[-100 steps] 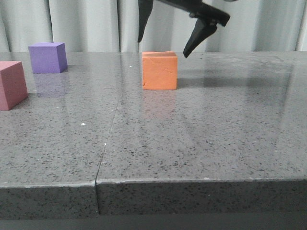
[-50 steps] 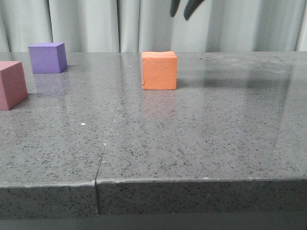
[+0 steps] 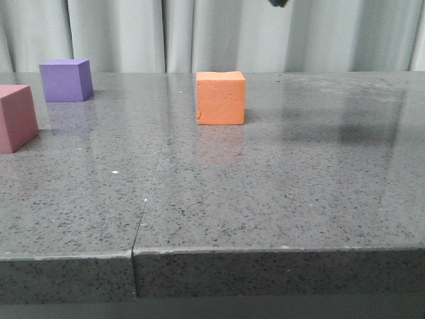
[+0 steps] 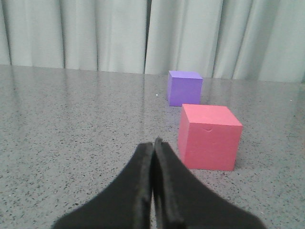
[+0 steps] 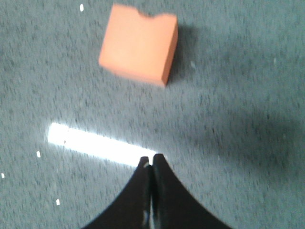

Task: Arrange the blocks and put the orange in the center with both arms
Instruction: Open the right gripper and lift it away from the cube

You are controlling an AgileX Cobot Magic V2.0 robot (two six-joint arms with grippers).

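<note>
- Orange cube (image 3: 221,98) stands free mid-table; purple (image 3: 65,80) and pink (image 3: 16,117) sit at far left.
- Right gripper (image 5: 151,164) hangs above it, fingers pressed together, empty.
- Left gripper (image 4: 153,145) is likewise closed, beside pink.
- Next, probably: open the left gripper and bring pink alongside orange.

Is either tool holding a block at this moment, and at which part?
Nothing is held. Left tool and right tool are shut, empty; orange cube lies free.
</note>
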